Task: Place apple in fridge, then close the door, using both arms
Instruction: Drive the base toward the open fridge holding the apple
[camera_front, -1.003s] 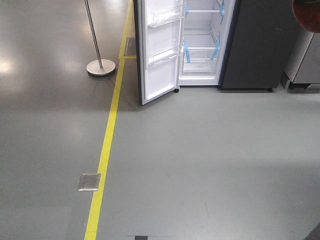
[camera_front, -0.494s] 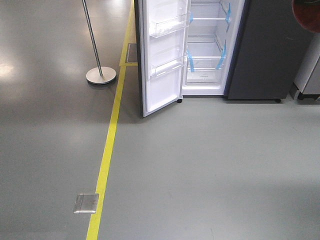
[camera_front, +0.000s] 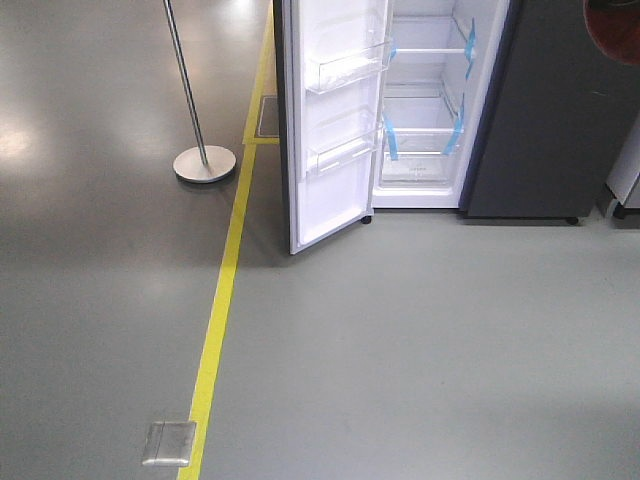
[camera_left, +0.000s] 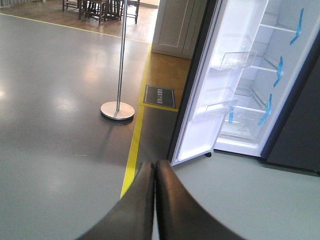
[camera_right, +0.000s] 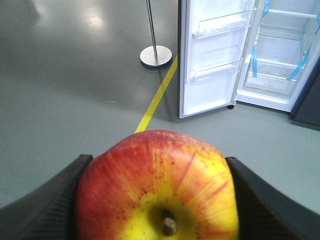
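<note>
Grips one apple (camera_right: 157, 195) between the jaws of the right gripper (camera_right: 158, 167), stem toward the camera, above the floor (camera_right: 75, 90). Presses left gripper (camera_left: 153, 170) jaws together, empty, pointed forward. Faces one fridge (camera_front: 540, 110), one door (camera_front: 335, 190) wide open.

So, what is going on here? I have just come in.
A two-armed robot is working on putting an apple into a fridge. The right gripper is shut on the apple; the left gripper is shut and holds nothing. The fridge stands ahead across the grey floor, its door wide open on the left. The apple is not yet inside, and the door not yet closed.
</note>
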